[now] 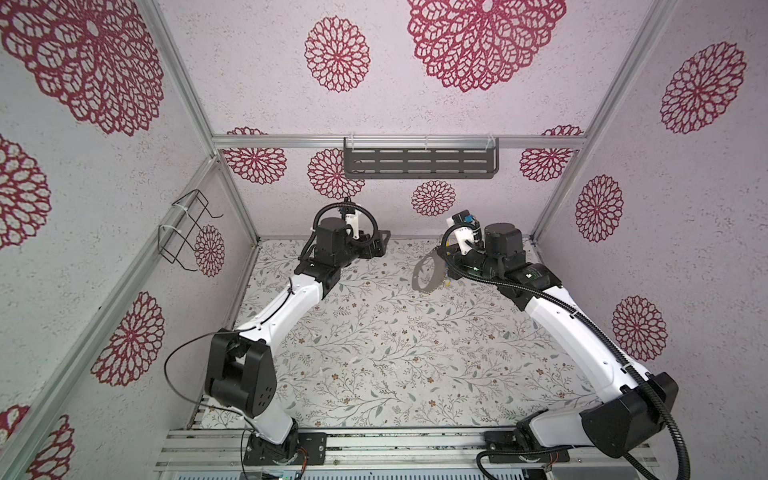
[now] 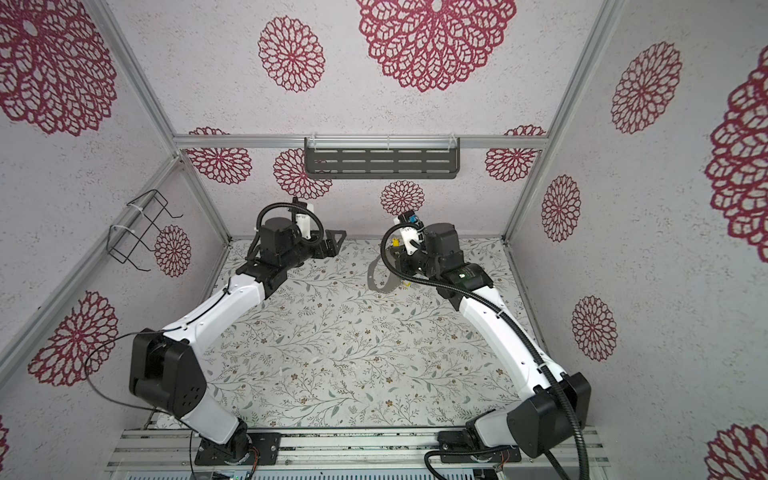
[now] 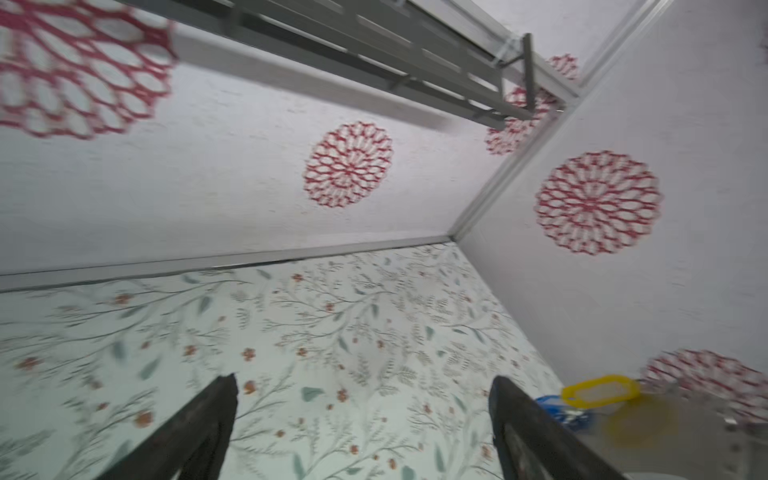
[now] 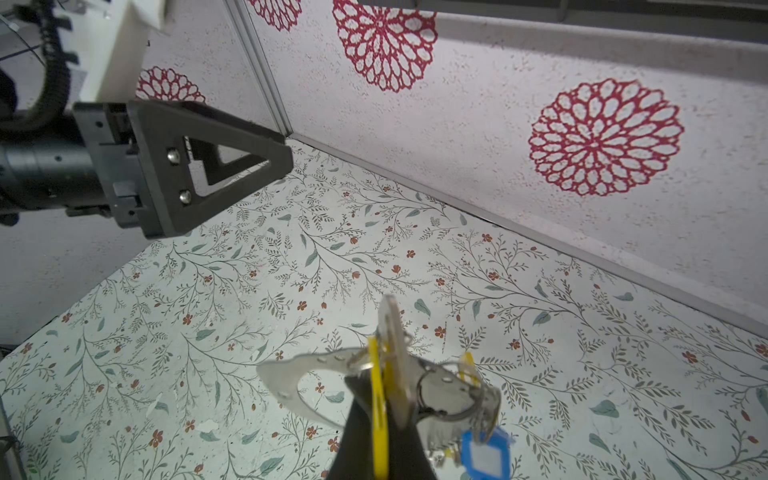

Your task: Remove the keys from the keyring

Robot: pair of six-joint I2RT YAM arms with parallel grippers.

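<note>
Two arms [image 1: 286,307] outstretched; left pincer [image 3: 365,381] agape.

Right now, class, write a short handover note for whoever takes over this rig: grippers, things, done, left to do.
Left gripper: open, empty, apart from the keyring.
Right gripper: shut on the keyring, a yellow key pinched with it.
Blue key and another yellow one hang on the keyring.
Done: no key seen off it.
Left: remove every key.
</note>
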